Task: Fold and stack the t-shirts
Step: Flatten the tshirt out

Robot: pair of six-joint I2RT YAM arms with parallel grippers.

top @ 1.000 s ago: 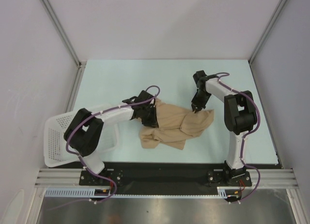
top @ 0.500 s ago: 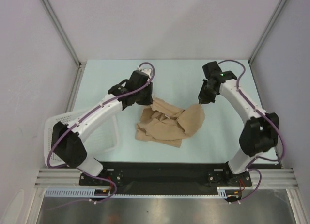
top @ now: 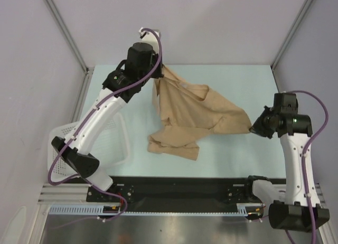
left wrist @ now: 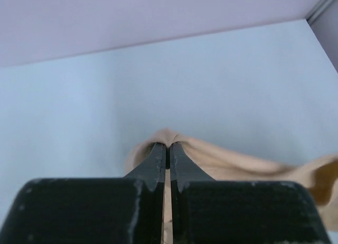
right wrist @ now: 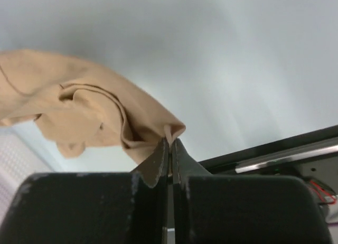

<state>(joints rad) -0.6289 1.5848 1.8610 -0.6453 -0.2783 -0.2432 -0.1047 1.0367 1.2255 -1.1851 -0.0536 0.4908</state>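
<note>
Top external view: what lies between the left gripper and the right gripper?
The tan t-shirt spans that stretch in that view, pinched by the left gripper at one end and the right gripper at the other.

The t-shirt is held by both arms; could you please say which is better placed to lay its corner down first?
Probably right: the right tool pinches the t-shirt nearer the table; the left tool holds it raised high.

Two arms at full stretch: the left arm reaches far forward and up, the left gripper clamped on a corner of the t-shirt. The right arm stands tall at the right side (wrist turned inward), the right gripper pinched tight on the opposite corner.
</note>
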